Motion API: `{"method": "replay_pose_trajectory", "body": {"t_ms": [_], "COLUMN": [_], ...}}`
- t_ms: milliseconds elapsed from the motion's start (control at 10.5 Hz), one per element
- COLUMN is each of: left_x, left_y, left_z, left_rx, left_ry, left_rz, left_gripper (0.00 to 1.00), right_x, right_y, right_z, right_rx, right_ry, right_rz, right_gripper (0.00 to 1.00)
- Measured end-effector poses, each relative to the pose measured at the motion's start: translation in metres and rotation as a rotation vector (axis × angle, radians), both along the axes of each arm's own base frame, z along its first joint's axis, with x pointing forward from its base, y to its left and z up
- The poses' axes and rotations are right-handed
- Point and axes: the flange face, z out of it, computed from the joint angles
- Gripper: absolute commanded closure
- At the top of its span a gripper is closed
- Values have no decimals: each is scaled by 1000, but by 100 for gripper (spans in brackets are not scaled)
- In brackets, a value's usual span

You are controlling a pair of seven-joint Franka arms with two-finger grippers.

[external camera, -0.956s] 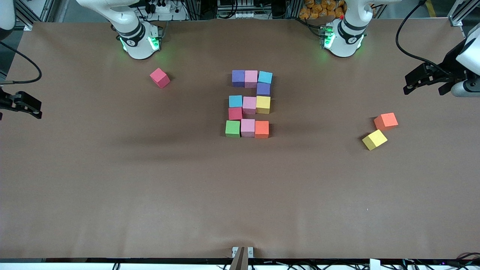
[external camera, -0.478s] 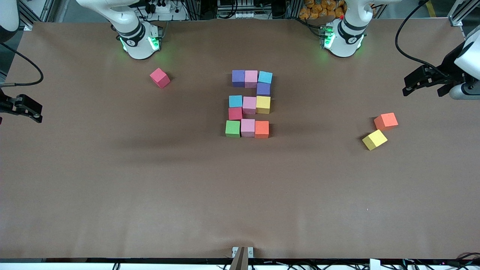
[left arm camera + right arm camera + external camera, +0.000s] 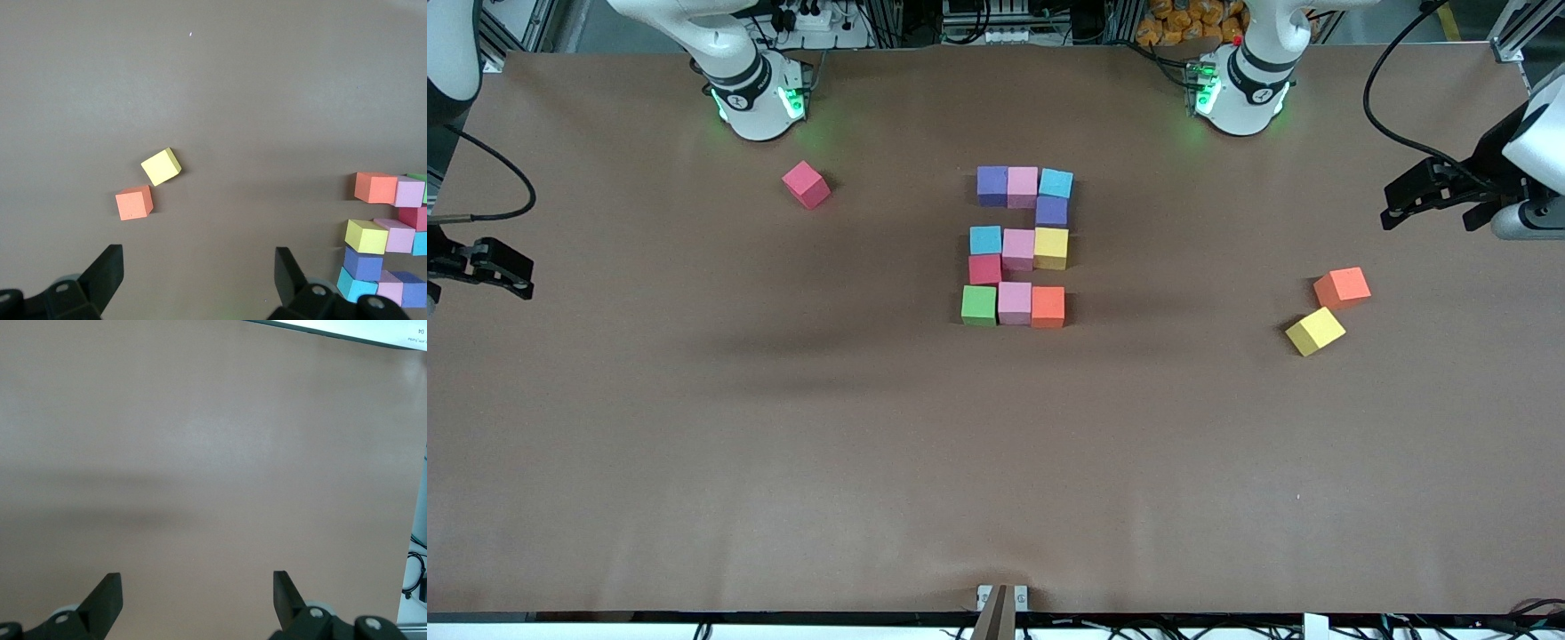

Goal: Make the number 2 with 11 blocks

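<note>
The right arm has drifted slightly toward the front camera; the blocks have stayed put.
The number 2 (image 3: 1017, 246) lies mid-counter; left claw (image 3: 197, 275) and right claw (image 3: 197, 595) hang empty, fingers apart, over opposite counter ends.

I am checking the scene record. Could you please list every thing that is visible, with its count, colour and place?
number 2: 11 cubes, three pink, two purple, two light blue, one each red, yellow, green, orange; mid-table.
spare red cube: one, near the right arm's base.
spare orange cube: one, toward the left arm's end.
spare yellow cube: one, beside the orange one, nearer the front camera.
table: one, brown.
left gripper: open, over the table's left-arm end.
right gripper: open, over bare table at the right-arm end.
</note>
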Motion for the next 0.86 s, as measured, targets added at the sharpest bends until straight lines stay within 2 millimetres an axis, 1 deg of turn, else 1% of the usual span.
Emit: {"method": "replay_pose_trajectory", "body": {"t_ms": [191, 478, 860], "left_x": [0, 1, 1], "left_y": [1, 6, 10], "left_z": [0, -1, -1], "left_rx": [0, 0, 0], "left_ry": [1, 2, 3], "left_rz": [2, 11, 18], "left_gripper": [0, 0, 0], "right_x": [0, -1, -1], "right_y": [-2, -19, -16], "right_z": [0, 0, 0], "right_rx": [0, -1, 0], "right_ry": [0, 0, 0], "right_rz": [-4, -32, -26], "right_gripper": [0, 0, 0]}}
